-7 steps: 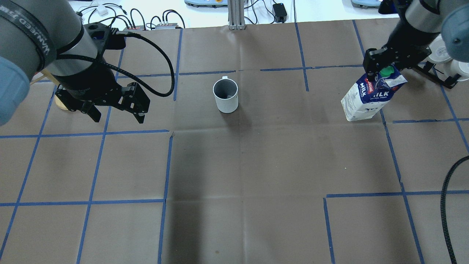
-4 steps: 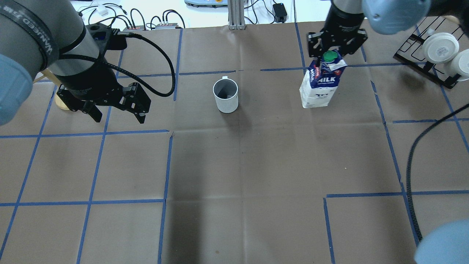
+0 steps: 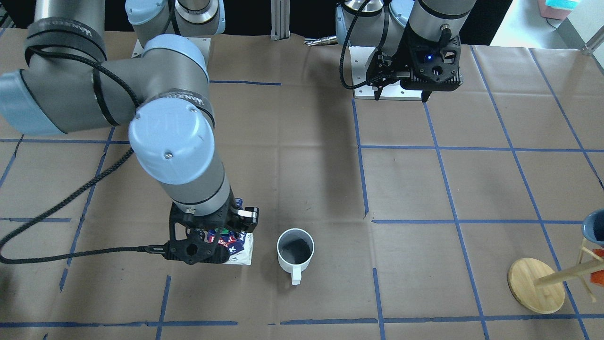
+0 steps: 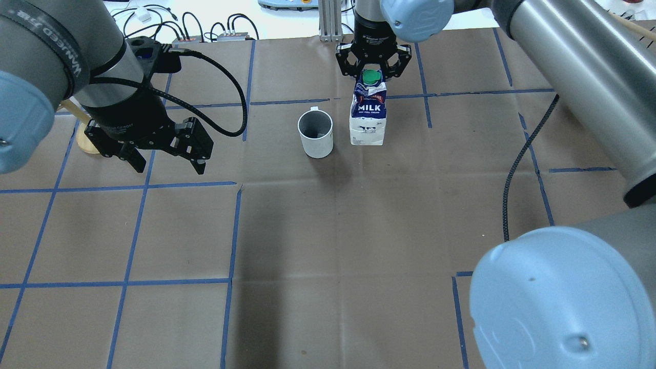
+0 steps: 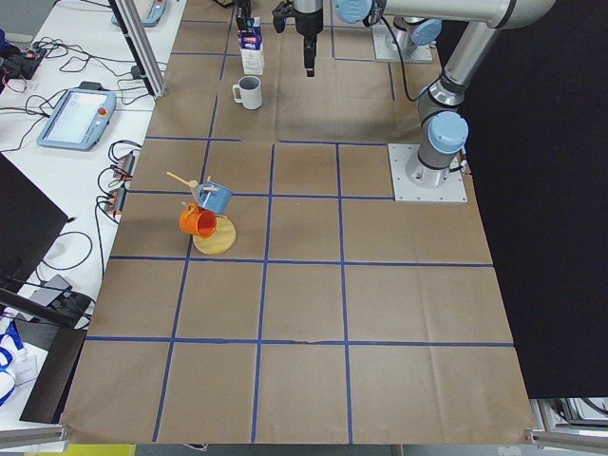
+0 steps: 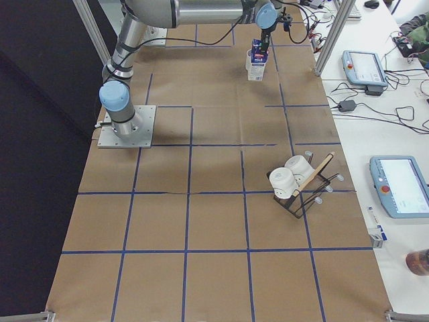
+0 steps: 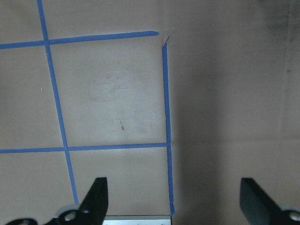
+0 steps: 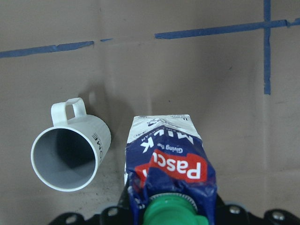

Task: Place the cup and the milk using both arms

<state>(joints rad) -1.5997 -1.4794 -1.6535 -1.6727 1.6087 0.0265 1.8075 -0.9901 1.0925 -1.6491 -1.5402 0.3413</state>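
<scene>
The white cup (image 4: pixel 315 134) stands upright at the table's back middle, its handle pointing away from the robot; it also shows in the front view (image 3: pixel 295 249) and the right wrist view (image 8: pixel 70 157). The milk (image 4: pixel 368 115) is upright close on the cup's right, apart from it. My right gripper (image 4: pixel 373 77) is shut on the carton's top ridge by the green cap (image 8: pixel 169 211). I cannot tell whether the carton's base touches the paper. My left gripper (image 4: pixel 169 166) is open and empty, above the table well left of the cup, and also shows in the left wrist view (image 7: pixel 176 201).
A wooden mug stand (image 3: pixel 535 285) with a blue and an orange cup (image 5: pixel 199 220) is on the robot's far left. A black rack with white cups (image 6: pixel 295 184) stands on the right. An aluminium post (image 4: pixel 330 20) rises behind the milk. The right arm's cable (image 4: pixel 517 169) hangs over the right half.
My right gripper has carried the milk leftward from the table's right side to just beside the cup. The left gripper has barely moved and stays open.
</scene>
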